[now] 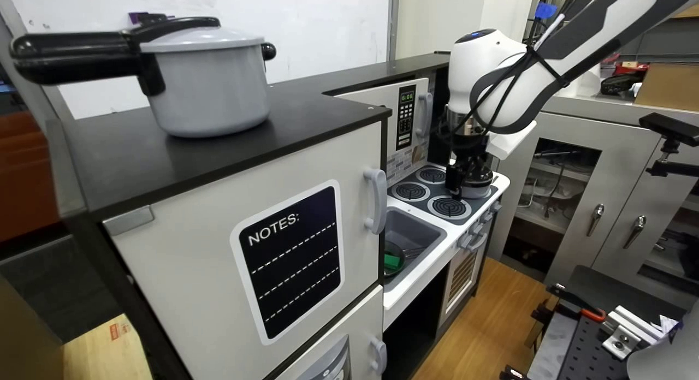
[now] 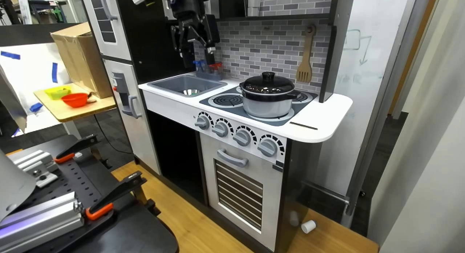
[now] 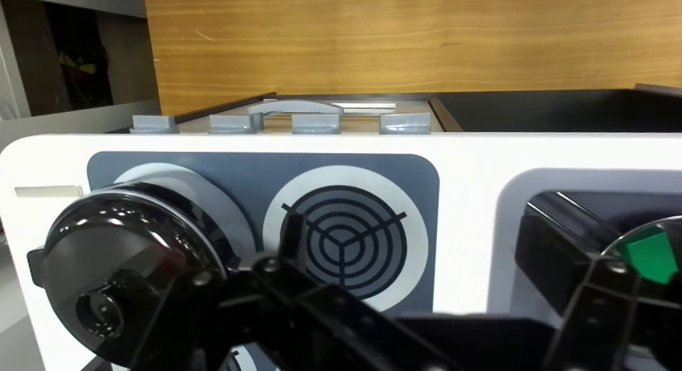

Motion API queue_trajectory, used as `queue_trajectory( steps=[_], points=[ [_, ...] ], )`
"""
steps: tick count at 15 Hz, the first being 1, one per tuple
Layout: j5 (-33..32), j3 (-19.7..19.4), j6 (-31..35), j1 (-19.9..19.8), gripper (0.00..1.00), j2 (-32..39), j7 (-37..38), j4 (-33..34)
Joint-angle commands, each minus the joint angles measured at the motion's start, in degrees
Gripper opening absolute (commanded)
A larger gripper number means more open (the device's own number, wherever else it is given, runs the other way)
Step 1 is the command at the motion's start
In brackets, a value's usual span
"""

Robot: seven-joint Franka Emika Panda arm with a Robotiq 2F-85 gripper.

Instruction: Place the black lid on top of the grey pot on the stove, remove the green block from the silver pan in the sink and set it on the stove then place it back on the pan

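Observation:
The black lid (image 2: pixel 268 85) rests on top of the grey pot (image 2: pixel 267 107), which stands on a front burner of the stove (image 2: pixel 214 102). The lid also shows in the wrist view (image 3: pixel 128 253). The green block (image 1: pixel 391 261) lies in the pan (image 1: pixel 402 253) inside the sink (image 1: pixel 418 230). The wrist view shows part of the green block (image 3: pixel 651 256) at the right, partly hidden by a finger. My gripper (image 3: pixel 418 238) is open and empty, fingers wide apart, above the stove and sink edge. It also hangs above the counter in an exterior view (image 2: pixel 199 58).
A grey pot with a black handle (image 1: pixel 210 90) stands on the high cabinet top. The tall cabinet (image 2: pixel 145 38) rises beside the sink. A rack with blue and red items (image 2: pixel 210 71) stands behind the sink. A wooden spatula (image 2: pixel 306 56) hangs on the back wall.

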Motion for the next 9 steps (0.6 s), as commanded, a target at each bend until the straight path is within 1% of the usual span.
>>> queue_trajectory(
  steps=[1,5,9],
  points=[
    [-0.54,0.92,1.41,0.97,1.00,-1.02,-2.62,-0.81],
    [1.26,2.12,1.75,3.18,1.00,-1.17,-5.87,-0.88],
    [0.70,2.65,2.24,4.07,1.00,-1.03,-7.32,-0.82]
  ],
)
